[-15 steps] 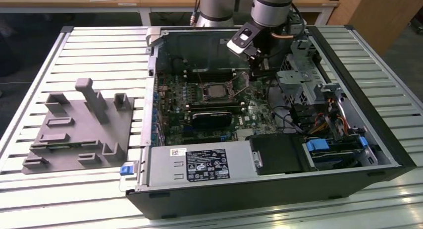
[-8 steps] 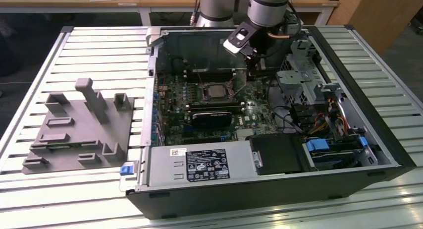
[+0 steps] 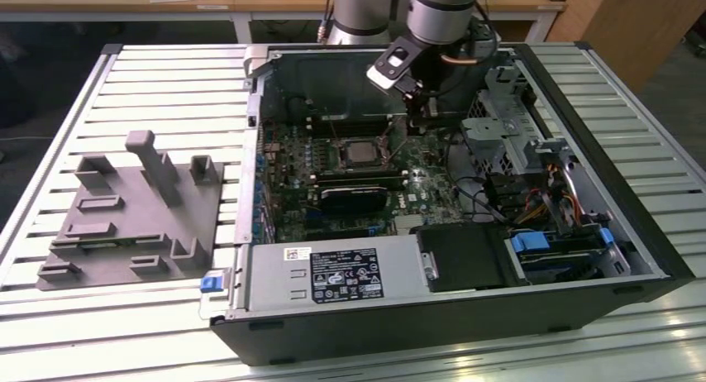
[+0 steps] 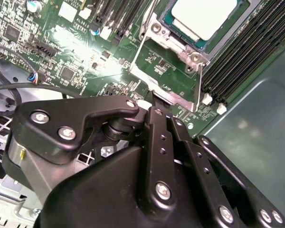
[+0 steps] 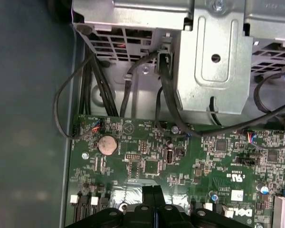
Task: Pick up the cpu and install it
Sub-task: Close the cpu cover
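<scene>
The cpu, a pale silver square, lies in the motherboard socket in the middle of the open computer case. In the second wrist view the cpu sits inside the socket frame, and the hinged metal load plate is swung open toward my gripper. My gripper hangs low over the board just to the exterior view's right of the socket. Its black fingers are pressed together, shut, with nothing visible between them. The fingertips end right at the load plate's edge.
A grey plastic holder block stands on the slatted table at the exterior view's left. Inside the case are a metal drive cage, black cables, a coin battery and the power supply.
</scene>
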Robot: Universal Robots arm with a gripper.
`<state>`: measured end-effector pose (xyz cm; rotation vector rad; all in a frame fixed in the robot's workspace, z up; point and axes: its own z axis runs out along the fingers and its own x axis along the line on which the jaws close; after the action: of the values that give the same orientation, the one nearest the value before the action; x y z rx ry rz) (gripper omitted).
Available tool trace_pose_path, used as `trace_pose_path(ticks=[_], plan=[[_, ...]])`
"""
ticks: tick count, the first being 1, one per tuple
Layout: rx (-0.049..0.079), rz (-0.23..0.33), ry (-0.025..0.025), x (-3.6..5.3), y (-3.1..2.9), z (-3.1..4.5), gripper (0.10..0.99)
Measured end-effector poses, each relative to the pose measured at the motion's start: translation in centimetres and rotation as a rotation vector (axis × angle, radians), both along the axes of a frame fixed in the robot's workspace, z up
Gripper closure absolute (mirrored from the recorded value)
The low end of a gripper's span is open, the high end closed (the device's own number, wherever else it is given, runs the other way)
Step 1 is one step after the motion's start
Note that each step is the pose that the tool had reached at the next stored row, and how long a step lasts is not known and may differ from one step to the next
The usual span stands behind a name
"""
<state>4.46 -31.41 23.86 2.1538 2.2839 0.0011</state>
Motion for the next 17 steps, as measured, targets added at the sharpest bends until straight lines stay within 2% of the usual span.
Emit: trace_pose_path(ticks=[17], plan=[[0.000,0.000,0.0014,-2.07,0.00,-0.07,0.980]])
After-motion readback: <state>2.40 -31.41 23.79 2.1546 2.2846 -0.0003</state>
